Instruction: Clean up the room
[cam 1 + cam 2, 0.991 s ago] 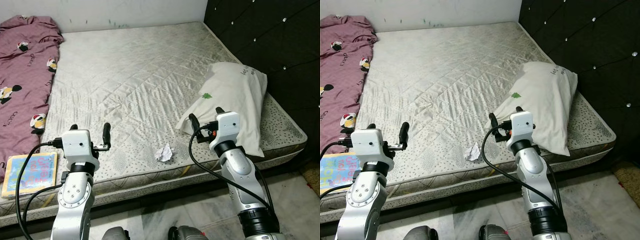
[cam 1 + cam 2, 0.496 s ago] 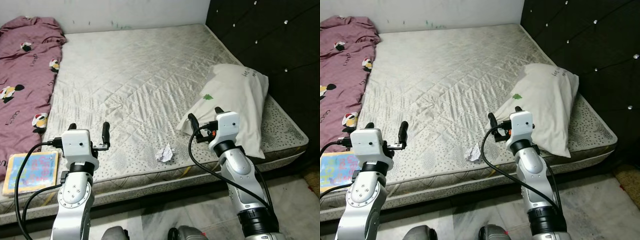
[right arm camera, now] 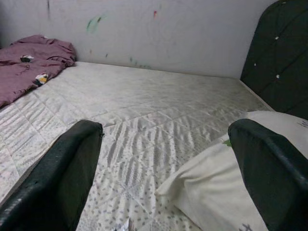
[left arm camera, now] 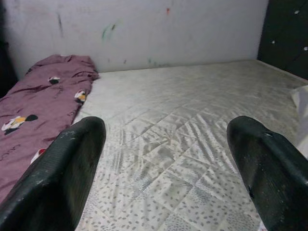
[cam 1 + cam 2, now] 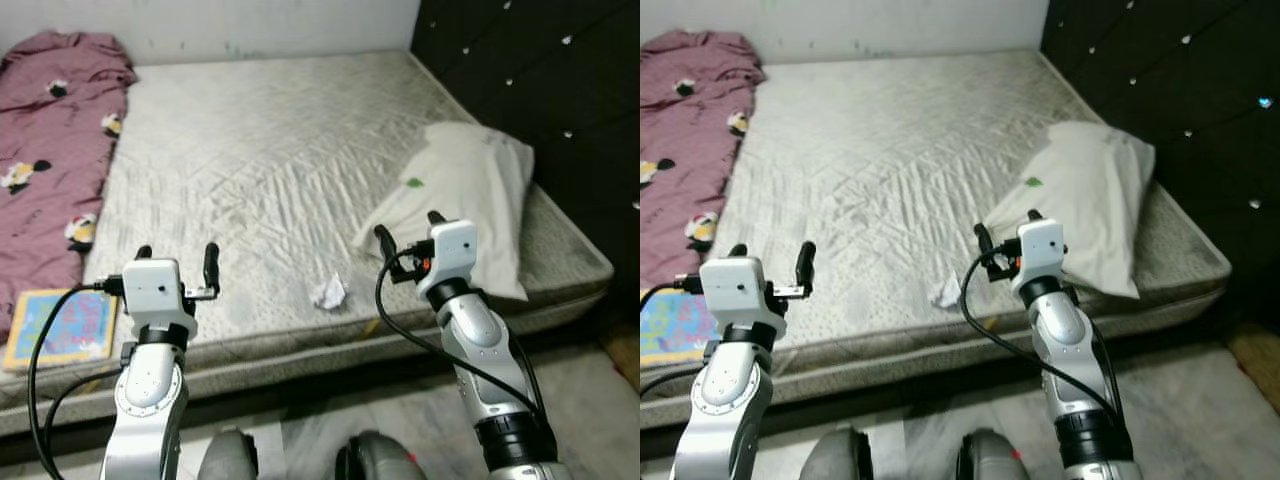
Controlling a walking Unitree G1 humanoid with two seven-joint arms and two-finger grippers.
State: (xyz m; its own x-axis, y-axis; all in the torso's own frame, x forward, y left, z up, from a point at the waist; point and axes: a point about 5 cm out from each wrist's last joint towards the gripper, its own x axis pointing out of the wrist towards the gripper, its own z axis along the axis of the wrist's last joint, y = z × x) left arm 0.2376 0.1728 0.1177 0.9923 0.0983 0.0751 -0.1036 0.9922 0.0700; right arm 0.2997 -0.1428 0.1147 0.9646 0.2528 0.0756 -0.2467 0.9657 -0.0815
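A crumpled white paper ball (image 5: 328,293) lies near the front edge of the grey quilted mattress (image 5: 260,150). A white pillow (image 5: 470,195) rests against the black headboard on the right. A crumpled purple blanket (image 5: 50,130) with cartoon prints covers the mattress's left side, and a colourful children's book (image 5: 62,326) lies at the front left corner. My left gripper (image 5: 176,262) is open, held above the front edge left of the paper. My right gripper (image 5: 407,232) is open too, just right of the paper and in front of the pillow (image 3: 231,192).
A black tufted headboard (image 5: 530,80) bounds the bed on the right, and a marked white wall (image 5: 220,20) stands behind it. Marble floor (image 5: 590,390) lies before the bed. The mattress (image 4: 183,159) stretches ahead of both grippers.
The picture has shifted and blurred slightly, so the camera moved. Both grippers keep their place and stay open; the things on the bed have not moved.
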